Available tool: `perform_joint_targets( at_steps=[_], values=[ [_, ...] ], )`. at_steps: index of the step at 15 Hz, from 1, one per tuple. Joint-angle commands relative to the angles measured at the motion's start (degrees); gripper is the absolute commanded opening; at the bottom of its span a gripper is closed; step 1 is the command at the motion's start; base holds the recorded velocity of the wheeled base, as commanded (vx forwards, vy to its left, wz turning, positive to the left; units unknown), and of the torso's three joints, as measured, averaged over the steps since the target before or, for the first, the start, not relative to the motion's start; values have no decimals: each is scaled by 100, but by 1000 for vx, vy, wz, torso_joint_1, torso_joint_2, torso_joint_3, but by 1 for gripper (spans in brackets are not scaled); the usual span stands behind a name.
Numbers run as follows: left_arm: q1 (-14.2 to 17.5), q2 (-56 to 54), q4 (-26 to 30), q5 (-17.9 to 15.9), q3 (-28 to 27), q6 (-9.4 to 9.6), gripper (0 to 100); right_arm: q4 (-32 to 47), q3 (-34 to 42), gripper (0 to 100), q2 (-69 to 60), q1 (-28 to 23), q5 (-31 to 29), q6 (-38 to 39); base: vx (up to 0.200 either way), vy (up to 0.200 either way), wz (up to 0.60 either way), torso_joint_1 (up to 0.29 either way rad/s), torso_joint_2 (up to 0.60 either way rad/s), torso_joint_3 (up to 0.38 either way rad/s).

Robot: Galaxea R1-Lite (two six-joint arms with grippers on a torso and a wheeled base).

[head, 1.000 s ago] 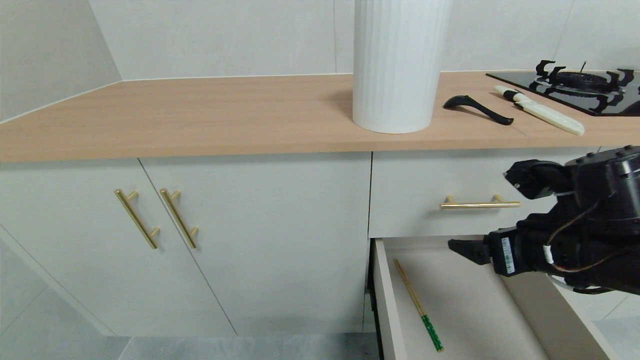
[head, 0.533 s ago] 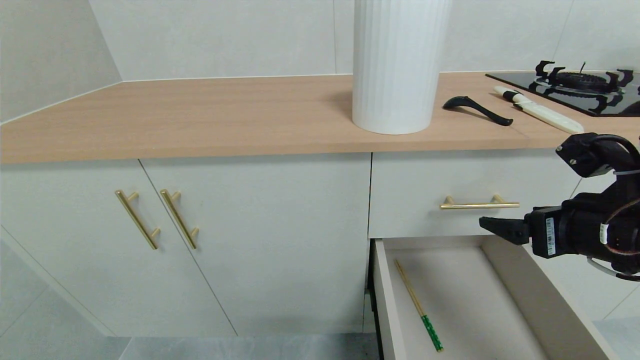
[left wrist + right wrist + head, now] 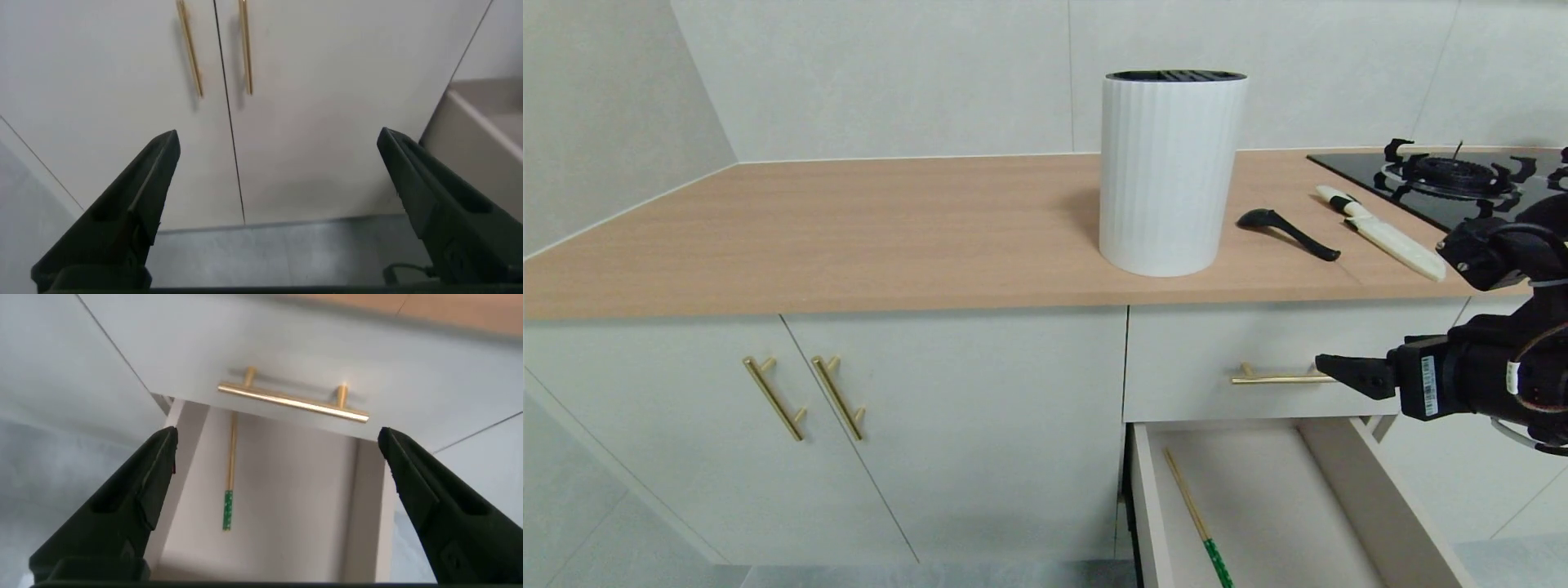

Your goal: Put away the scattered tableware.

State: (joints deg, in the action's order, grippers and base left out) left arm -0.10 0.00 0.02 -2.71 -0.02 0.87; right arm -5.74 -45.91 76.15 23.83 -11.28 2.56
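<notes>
On the wooden counter lie a black spoon and a white knife, both to the right of a tall white knife block. Below them the lower drawer stands pulled out, with a pair of green-tipped chopsticks inside near its left wall. My right gripper hangs open and empty in front of the upper drawer's gold handle, above the open drawer. From the right wrist, the gripper looks down on the chopsticks. My left gripper is open and empty, low before the cabinet doors.
A gas stove sits at the counter's far right. Two cabinet doors with gold handles fill the left below the counter, and the same handles face the left wrist. Grey floor lies under the left gripper.
My right gripper has risen from inside the open drawer to the height of the upper drawer's handle and drawn back to the right. The head view has tilted upward.
</notes>
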Motion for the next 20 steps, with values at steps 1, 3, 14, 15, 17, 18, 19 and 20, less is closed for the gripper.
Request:
perform_joint_targets(
  at_steps=[1, 3, 14, 15, 17, 18, 19, 20],
  values=[
    [1, 9, -2, -2, 2, 1, 100, -6, 29, 100, 31, 7, 3, -1, 0, 0, 0, 163, -471, -286],
    [1, 9, -2, -2, 2, 1, 100, -6, 29, 100, 31, -1, 3, -1, 0, 0, 0, 178, -481, -298],
    [1, 9, -2, -2, 2, 1, 100, -32, 38, 100, 172, -98, 47, -1, 0, 0, 0, 195, -464, -267],
    [1, 9, -2, -2, 2, 1, 100, -41, 21, 100, 189, -212, 73, -19, 0, 0, 0, 66, -139, -76],
    [1, 9, -2, -2, 2, 1, 100, -226, 29, 100, 260, -546, 222, -282, 0, 0, 0, 16, -38, -21],
    [1, 9, -2, -2, 2, 1, 100, -428, 47, 100, 321, -652, 398, -379, 0, 0, 0, 0, 0, 0],
    [1, 0, -2, -2, 2, 1, 100, -560, 38, 100, 409, -713, 521, -423, 0, 0, 0, 0, 0, 0],
    [1, 9, -2, -2, 2, 1, 100, -753, -50, 100, 602, -748, 627, -432, 0, 0, 0, 0, 0, 0]
  ],
)
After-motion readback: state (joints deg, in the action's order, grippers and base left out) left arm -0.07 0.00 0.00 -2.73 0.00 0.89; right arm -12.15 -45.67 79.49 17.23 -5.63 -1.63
